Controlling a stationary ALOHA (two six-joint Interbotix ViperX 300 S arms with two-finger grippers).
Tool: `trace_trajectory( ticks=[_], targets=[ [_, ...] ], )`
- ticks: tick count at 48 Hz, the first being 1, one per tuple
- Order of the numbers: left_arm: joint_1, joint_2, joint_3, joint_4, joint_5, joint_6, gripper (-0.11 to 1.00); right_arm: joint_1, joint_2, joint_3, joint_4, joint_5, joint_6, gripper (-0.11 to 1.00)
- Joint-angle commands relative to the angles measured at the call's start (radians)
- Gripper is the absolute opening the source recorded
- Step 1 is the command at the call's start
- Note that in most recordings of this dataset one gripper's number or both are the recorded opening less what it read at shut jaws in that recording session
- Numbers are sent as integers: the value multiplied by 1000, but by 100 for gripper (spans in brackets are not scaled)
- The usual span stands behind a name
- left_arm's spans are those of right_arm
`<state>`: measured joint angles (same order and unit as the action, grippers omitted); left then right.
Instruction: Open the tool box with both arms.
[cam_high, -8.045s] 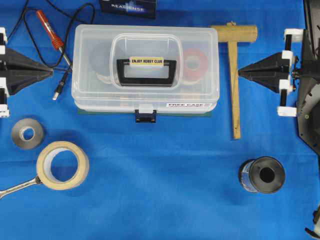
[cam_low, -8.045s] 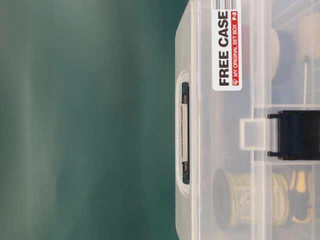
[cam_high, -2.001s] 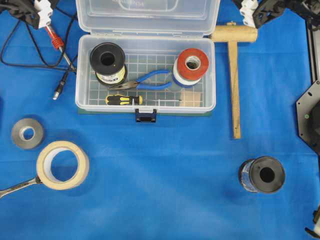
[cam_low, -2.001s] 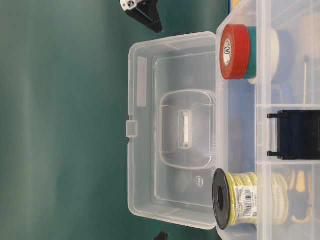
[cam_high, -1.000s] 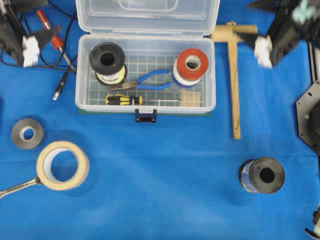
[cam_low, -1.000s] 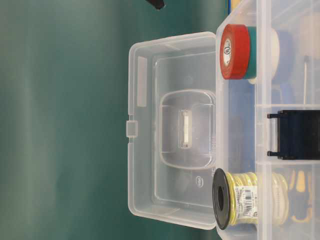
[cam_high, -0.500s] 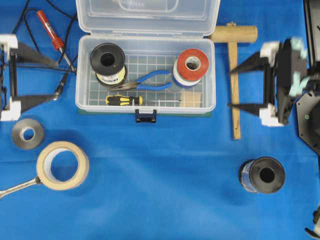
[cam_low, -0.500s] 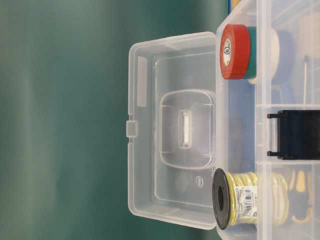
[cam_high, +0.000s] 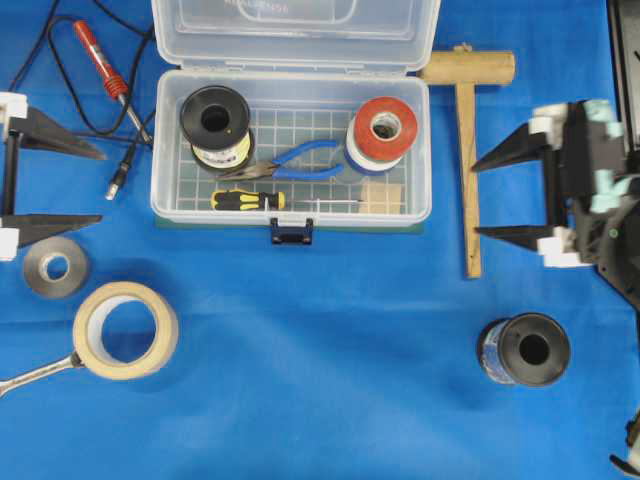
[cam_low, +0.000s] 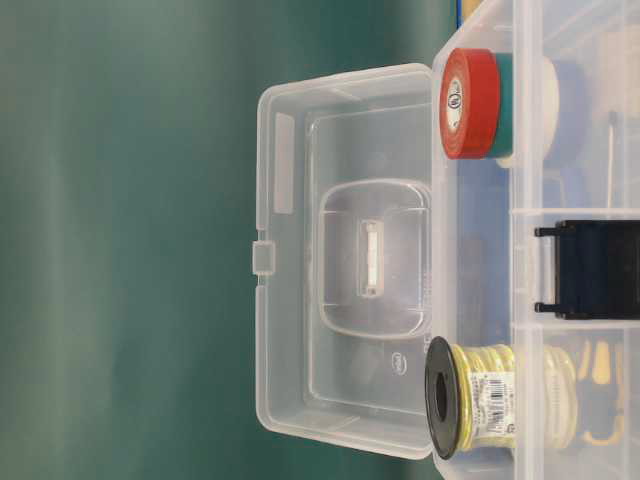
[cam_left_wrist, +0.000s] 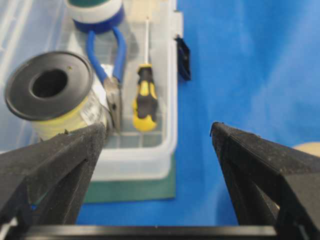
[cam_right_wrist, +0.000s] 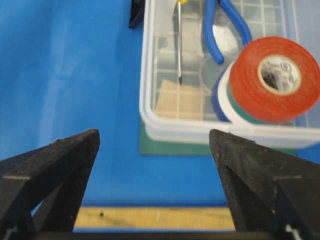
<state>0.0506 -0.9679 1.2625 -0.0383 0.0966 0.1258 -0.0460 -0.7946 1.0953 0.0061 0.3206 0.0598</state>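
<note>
One tool box; two grippers, left, right; two wire spools; several tape rolls; one pliers; one screwdriver; one mallet.

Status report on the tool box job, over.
Left gripper open, empty. Right gripper open, empty, beside wooden mallet. Tool box open, lid tipped back. Nothing blocking.

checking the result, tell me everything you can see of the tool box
The tool box is clear plastic on a green base, standing open on the blue cloth, lid swung back upright. A dark latch hangs at its front. Inside lie a wire spool, stacked tape rolls, blue pliers and a yellow-black screwdriver. Neither gripper touches it.
</note>
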Motion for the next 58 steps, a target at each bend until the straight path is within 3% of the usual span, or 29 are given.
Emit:
trace_trajectory(
  ticks=[1, 15, 58],
  targets=[
    [-5, -40, -5, -3, 31, -9, 91, 3, -66, 6, -2, 32, 2, 87],
    [-5, -153, 66, -3, 48, -31, 91, 3, -232, 103, 5, 38, 11, 87],
    [-5, -173, 98, -3, 25, -34, 91, 2, -215, 120, 2, 11, 35, 87]
  ],
)
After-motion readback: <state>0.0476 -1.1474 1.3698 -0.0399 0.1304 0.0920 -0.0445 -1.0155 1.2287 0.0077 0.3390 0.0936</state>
